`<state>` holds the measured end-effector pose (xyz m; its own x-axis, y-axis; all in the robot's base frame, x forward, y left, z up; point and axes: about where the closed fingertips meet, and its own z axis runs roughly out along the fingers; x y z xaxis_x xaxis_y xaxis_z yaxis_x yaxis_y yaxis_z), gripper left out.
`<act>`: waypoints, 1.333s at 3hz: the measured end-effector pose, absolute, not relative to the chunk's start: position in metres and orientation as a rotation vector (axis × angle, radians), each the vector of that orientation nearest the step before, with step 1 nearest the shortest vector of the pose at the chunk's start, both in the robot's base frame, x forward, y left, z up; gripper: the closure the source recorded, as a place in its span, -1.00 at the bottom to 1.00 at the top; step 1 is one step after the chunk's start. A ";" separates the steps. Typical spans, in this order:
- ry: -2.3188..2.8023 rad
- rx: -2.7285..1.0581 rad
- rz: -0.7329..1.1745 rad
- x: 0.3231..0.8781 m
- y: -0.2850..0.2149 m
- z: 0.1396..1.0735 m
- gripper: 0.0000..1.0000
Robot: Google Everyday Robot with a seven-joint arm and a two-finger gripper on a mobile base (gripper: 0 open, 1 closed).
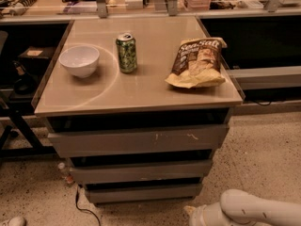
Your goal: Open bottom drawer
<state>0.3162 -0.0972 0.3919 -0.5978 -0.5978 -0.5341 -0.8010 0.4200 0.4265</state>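
Note:
The bottom drawer (143, 193) is the narrow grey flat front lowest on the cabinet, just above the floor. It sits pushed in, with a dark gap above it. Above it are the mid-sized grey front (141, 172) and the tallest grey front (138, 141), which has pale scratch marks. My white arm (258, 210) comes in at the bottom right corner. My gripper (193, 214) is at the arm's left end, low over the floor, below and to the right of the bottom drawer and apart from it.
On the cabinet's tan top (141, 93) stand a white bowl (79, 60), a green can (126, 52) and a chip bag (196, 62). A cable (80, 206) and a small bottle (65, 172) lie on the speckled floor at the left. A cluttered bench (141, 4) runs behind.

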 end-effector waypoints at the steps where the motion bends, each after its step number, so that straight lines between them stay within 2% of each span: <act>1: 2.338 -1.134 0.925 0.343 -0.100 0.367 -1.00; 2: 2.302 -1.103 0.891 0.368 -0.101 0.352 -1.00; 4: 2.315 -1.089 0.876 0.372 -0.096 0.331 -1.00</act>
<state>0.3719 -0.0963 0.3314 -0.5966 -0.5200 -0.6113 -0.7944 0.4909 0.3577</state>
